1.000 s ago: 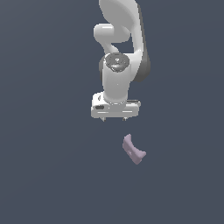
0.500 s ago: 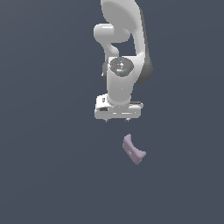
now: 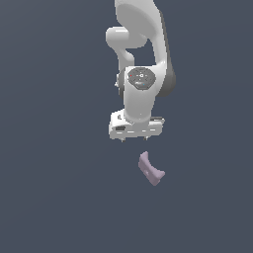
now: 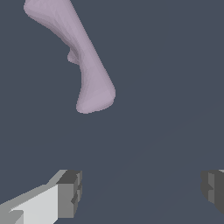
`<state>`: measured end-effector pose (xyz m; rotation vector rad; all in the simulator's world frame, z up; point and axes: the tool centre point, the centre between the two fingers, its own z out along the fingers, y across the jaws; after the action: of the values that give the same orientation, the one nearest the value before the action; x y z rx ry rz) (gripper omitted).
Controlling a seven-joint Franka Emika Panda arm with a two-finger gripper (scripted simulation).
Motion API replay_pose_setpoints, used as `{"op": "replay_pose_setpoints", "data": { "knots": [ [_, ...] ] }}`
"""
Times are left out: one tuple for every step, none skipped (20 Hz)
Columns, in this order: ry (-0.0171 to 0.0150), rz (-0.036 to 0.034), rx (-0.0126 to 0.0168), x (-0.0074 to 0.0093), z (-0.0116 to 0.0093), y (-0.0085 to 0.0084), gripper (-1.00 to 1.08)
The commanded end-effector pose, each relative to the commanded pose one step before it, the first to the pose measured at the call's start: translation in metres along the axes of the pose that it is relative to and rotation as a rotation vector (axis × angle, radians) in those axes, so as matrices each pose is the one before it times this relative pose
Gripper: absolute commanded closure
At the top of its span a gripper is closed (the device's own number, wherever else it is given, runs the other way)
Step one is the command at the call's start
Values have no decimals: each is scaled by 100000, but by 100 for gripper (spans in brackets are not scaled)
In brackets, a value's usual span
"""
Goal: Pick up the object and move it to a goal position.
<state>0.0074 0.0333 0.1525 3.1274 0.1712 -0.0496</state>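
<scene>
The object point(image 3: 150, 169) is a small pale lilac curved block with raised ends, lying on the dark grey floor. It also shows large in the wrist view point(image 4: 83, 65). My gripper point(image 3: 135, 140) hangs on the white arm just above and towards the exterior view's left of the object, not touching it. In the wrist view the gripper point(image 4: 140, 190) is open and empty, its two grey fingertips point(image 4: 70, 192) set wide apart, and the object lies beyond them, outside the gap.
The white arm point(image 3: 143, 64) rises from the gripper to the top of the exterior view. A plain dark grey floor point(image 3: 59, 188) lies all around.
The arm's hand has come down a little and shifted slightly towards the exterior view's right, closer to the object. The object has not moved.
</scene>
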Motion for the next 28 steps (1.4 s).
{"op": "replay_pose_setpoints", "data": {
  "knots": [
    [191, -3713, -97, 862, -4, -437, -92],
    [99, -1777, -42, 420, -2, -190, -92],
    [108, -1908, -40, 452, 0, -197, -92],
    [117, -2040, -38, 484, 3, -205, -92],
    [128, -2170, -35, 515, 5, -210, -92],
    [139, -2295, -31, 545, 8, -212, -92],
    [150, -2421, -26, 576, 12, -214, -92],
    [163, -2543, -20, 605, 15, -214, -92],
    [175, -2637, -13, 627, 20, -208, -92],
    [180, -2617, -6, 621, 23, -193, -92],
    [177, -2485, 1, 589, 25, -170, -92],
    [173, -2334, 6, 552, 27, -148, -92],
    [167, -2185, 10, 515, 27, -127, -92],
    [161, -2039, 14, 479, 28, -109, -92],
    [154, -1896, 16, 444, 28, -94, -92],
    [147, -1753, 17, 409, 28, -78, -92],
    [139, -1615, 18, 375, 27, -67, -92],
    [130, -1477, 18, 341, 26, -55, -92],
    [121, -1341, 18, 309, 24, -45, -92],
    [111, -1209, 17, 277, 23, -38, -92],
    [101, -1076, 16, 246, 21, -30, -92],
    [90, -947, 15, 215, 19, -25, -92],
    [78, -813, 13, 184, 17, -17, -92],
    [67, -691, 11, 156, 14, -16, -92],
    [55, -562, 9, 127, 12, -11, -92],
    [43, -435, 7, 98, 10, -7, -92],
    [31, -315, 5, 71, 7, -8, -92],
    [18, -182, 3, 40, 4, 0, -92]
  ]
}}
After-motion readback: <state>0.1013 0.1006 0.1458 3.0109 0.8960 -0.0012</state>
